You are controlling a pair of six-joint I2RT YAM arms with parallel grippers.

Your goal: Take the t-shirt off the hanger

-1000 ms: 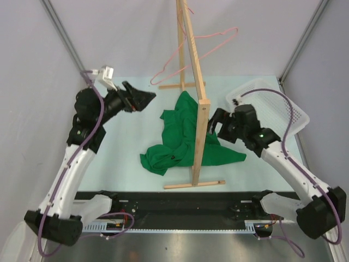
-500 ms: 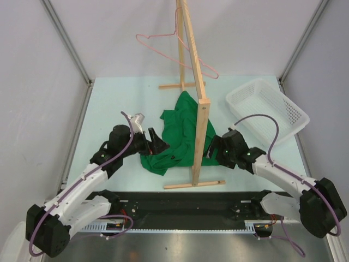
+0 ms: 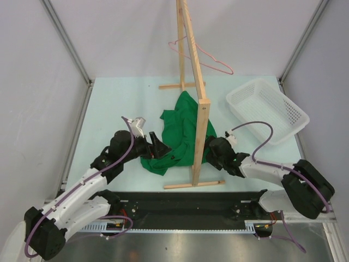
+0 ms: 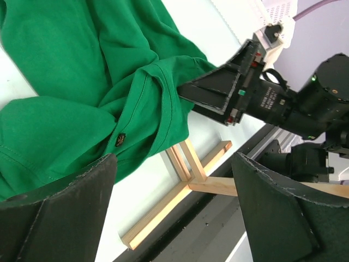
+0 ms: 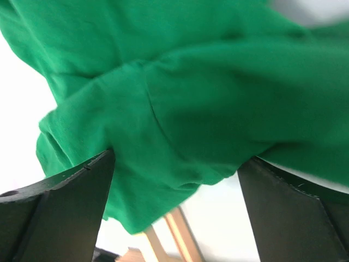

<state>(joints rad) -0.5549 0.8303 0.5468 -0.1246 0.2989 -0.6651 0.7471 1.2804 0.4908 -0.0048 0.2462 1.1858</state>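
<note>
While the table [image 3: 109, 103] carries a tall wooden rack [image 3: 200, 142], the green t-shirt [image 3: 177, 131] lies crumpled at the rack's foot. It is well clear of the pink wire hanger [image 3: 218, 63], which hangs bare from the top rail, so the removal looks done. Flanking the heap, the left end effector [image 4: 174, 159] hovers well above the table and the right end effector [image 5: 175, 157] sits low, both with fingers spread, gripping nothing, likely because the cloth needs no further holding.
</note>
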